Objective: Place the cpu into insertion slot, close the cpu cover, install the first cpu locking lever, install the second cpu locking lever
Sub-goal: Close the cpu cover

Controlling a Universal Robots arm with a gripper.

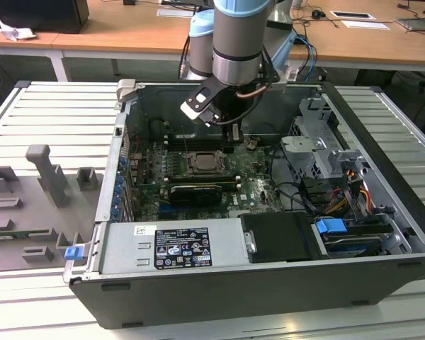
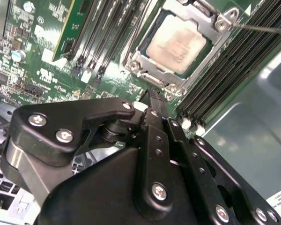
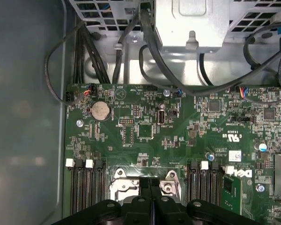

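Hovering tool: the tool (image 1: pixel 233 136) hangs low inside the open case (image 1: pixel 198 312), just beside the slot (image 1: pixel 202 162) on the exterior view's right.
Tool state: in the first wrist view the fingers (image 3: pixel 145 187) are pressed together with only a hairline between them, and there's nothing pinched in there. So it's closed and empty.
Cpu: the cpu (image 2: pixel 178 41) is sitting in the slot, silver top up, looking level as far as I can see in the second wrist view.
Cover: the cover (image 2: pixel 152 75) looks folded down flat, framing the chip through its window.
Lever: a thin lever (image 2: pixel 264 29) runs off from one cover corner, out over the memory slots (image 2: pixel 225 79). Can't tell if it's hooked under its catch or just lying loose.
Progress: my guess is the chip and cover steps are done and it's on the levers now.
Risk, slipping: that lever is a skinny springy wire. If the closed tip pushes it off-centre, I'd expect it to pop sideways and snap back up.
Risk, board: the tip is close to the green board (image 3: pixel 145 131). A slip could drive it into the small parts or the memory slots.
Risk, cover: if the cover isn't fully seated, forcing a lever down could bend it or load the chip unevenly.
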